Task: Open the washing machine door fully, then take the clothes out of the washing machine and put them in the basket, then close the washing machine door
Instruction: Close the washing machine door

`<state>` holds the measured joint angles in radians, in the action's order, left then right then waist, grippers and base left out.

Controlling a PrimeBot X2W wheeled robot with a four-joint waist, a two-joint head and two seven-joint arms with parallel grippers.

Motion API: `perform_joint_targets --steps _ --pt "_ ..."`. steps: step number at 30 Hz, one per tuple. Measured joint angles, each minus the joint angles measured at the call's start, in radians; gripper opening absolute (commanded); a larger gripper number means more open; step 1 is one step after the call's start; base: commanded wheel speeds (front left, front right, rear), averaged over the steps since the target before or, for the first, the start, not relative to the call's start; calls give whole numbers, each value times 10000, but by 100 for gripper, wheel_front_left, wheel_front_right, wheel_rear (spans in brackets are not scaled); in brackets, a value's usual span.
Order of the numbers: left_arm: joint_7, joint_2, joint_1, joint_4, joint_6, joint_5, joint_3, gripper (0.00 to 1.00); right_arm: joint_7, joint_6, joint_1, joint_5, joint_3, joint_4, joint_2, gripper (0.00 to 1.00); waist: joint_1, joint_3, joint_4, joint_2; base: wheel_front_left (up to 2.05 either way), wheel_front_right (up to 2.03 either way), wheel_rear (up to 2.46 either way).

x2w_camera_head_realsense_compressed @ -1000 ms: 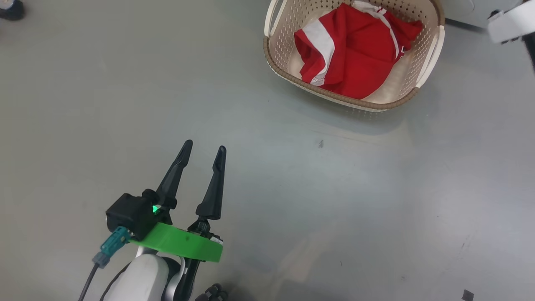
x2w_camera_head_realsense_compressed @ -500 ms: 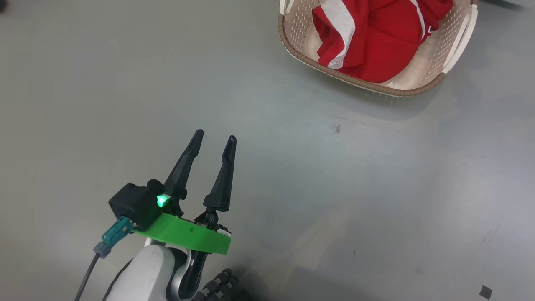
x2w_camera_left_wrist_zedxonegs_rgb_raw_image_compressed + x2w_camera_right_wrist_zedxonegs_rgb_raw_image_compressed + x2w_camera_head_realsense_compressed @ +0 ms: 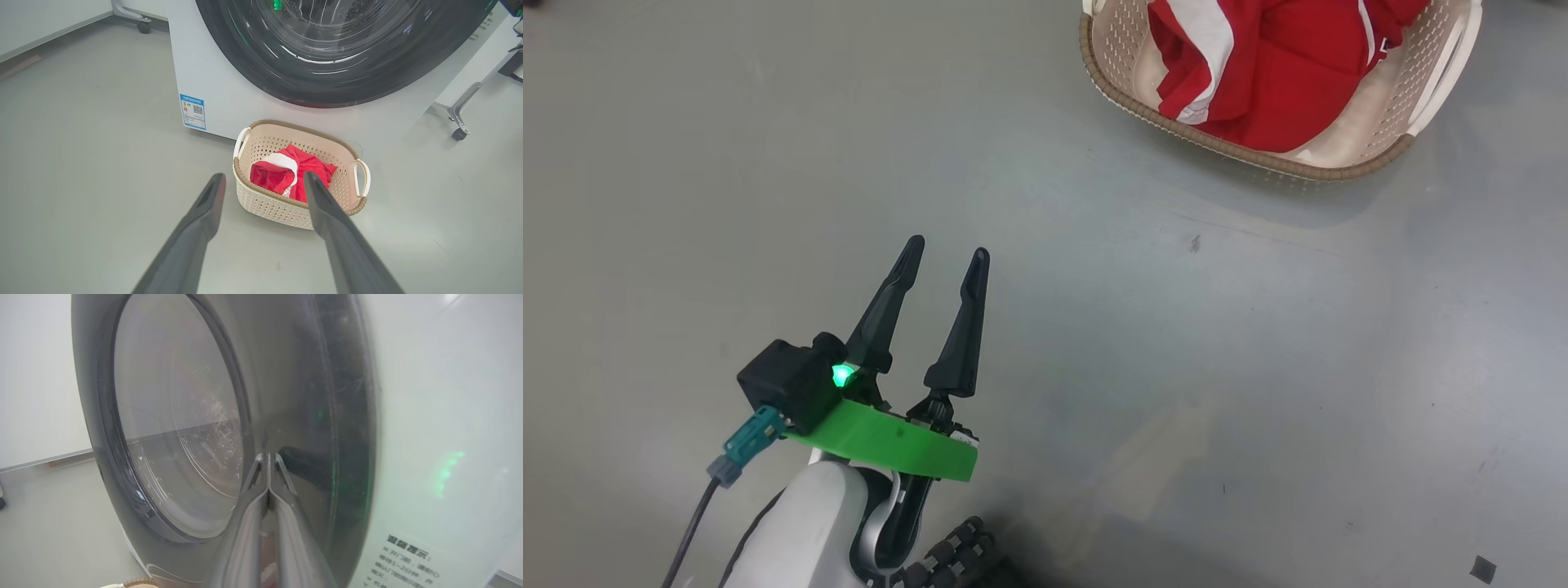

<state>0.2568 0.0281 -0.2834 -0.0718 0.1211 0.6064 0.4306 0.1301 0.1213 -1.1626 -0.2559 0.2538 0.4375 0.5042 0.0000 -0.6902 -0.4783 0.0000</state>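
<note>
Grey floor [image 3: 1094, 343]; basket [image 3: 261, 204] just before washing machine [image 3: 212, 81], clothes [image 3: 310, 167] inside it. Spread wide, empty: left tool [image 3: 947, 247], above floor. Pinched together, holding nothing: right tool [image 3: 268, 457], tips at black rim of washing machine door [image 3: 310, 396]. Likely closing step: push squarely on rim, steady, until latch catches.

Bright, even light, soft shadows on the floor [image 3: 1258, 367], the washing machine door [image 3: 184, 416] blurred.
</note>
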Motion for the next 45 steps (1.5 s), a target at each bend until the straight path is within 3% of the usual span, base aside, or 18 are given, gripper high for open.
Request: perform_joint_targets --steps 10,22,29,45 --pt "0 -23 -254 -174 2 -15 -8 100 677 -104 111 -163 2 815 -403 0 0 212 163 1 0 0 0" --pt "0 -17 -408 -466 2 -909 -796 100 1220 -244 2703 -729 -253 1789 -1260 0 0 1459 573 0 0 0 0" --pt "0 222 -180 -568 2 -1047 -1361 100 1220 -272 3797 -1005 -387 1797 -1785 0 0 2204 987 1 0 0 0" --pt "0 420 1322 -681 4 -1039 -2476 100 1218 -512 6581 -1208 -905 387 -3296 0 0 4262 2669 0 0 0 0"
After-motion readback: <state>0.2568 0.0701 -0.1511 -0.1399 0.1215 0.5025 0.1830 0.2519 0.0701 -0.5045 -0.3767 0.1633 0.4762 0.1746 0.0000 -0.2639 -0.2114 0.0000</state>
